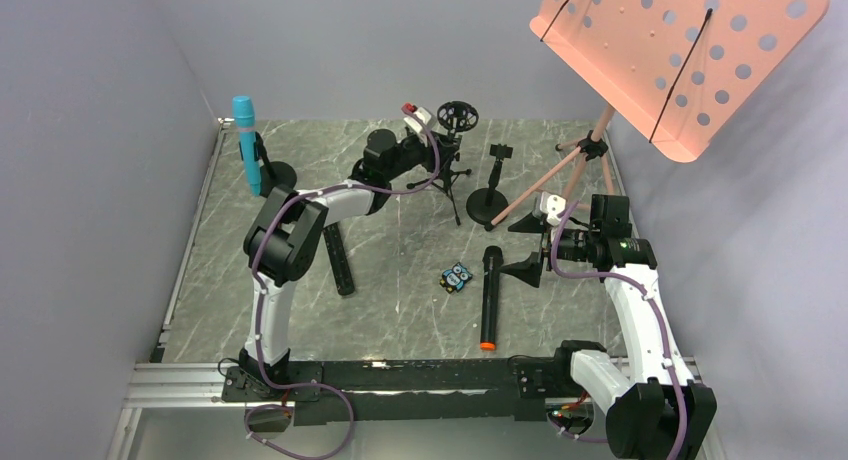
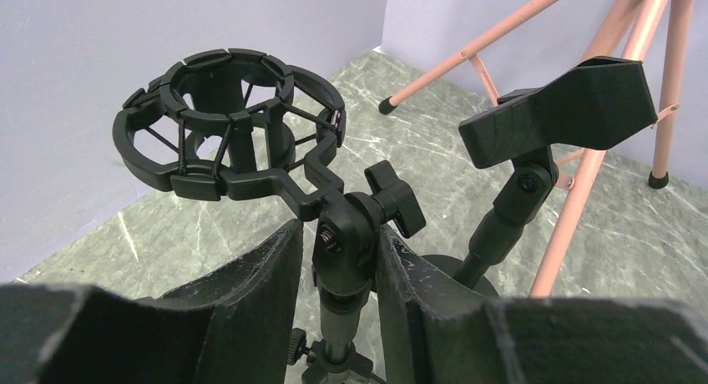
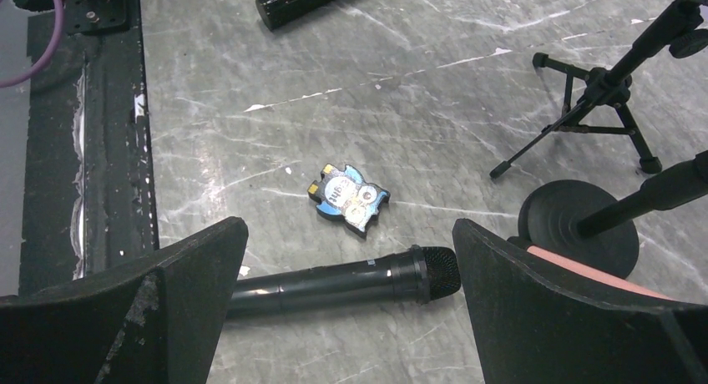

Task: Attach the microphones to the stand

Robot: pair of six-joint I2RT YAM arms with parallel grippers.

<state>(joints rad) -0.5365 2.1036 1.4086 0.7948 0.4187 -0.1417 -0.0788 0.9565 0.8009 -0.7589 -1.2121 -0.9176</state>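
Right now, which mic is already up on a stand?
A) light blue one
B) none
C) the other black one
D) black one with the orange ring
A: the light blue microphone stands upright in a clip stand at back left; the orange-ringed black microphone and the other black microphone lie flat on the table.

No readable text anywhere; print on the owl figure [image 3: 349,199] looks too blurred.

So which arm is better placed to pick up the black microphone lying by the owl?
Right. The right gripper hangs open just over that microphone, while the left gripper is across the table, its fingers straddling the joint of the tripod stand.
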